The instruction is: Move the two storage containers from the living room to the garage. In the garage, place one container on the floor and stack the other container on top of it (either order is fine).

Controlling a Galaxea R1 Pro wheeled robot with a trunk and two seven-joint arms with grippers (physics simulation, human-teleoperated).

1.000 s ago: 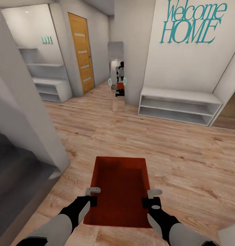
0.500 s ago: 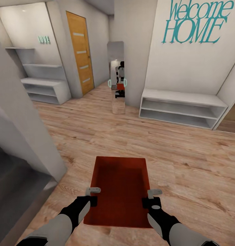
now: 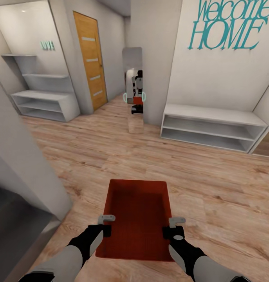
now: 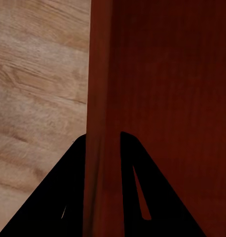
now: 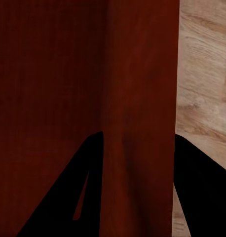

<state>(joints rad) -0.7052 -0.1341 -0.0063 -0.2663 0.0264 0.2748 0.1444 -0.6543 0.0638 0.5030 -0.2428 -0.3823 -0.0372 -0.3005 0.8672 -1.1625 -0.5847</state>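
Wood-plank hallway (image 3: 212, 184), orange door (image 3: 89, 58) at 11 o'clock | storage container (image 3: 136, 219) at 6 o'clock, likely stiff and light | left gripper (image 4: 103, 148), right gripper (image 5: 137, 143) each clamped over a long side wall.

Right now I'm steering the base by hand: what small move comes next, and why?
Probably keep rolling forward toward the orange-wood door with pale slits, likely the garage's. Both grippers, left and right, clamp the orange-red rectangular bin by its side walls, and light wood-plank flooring lies ahead.
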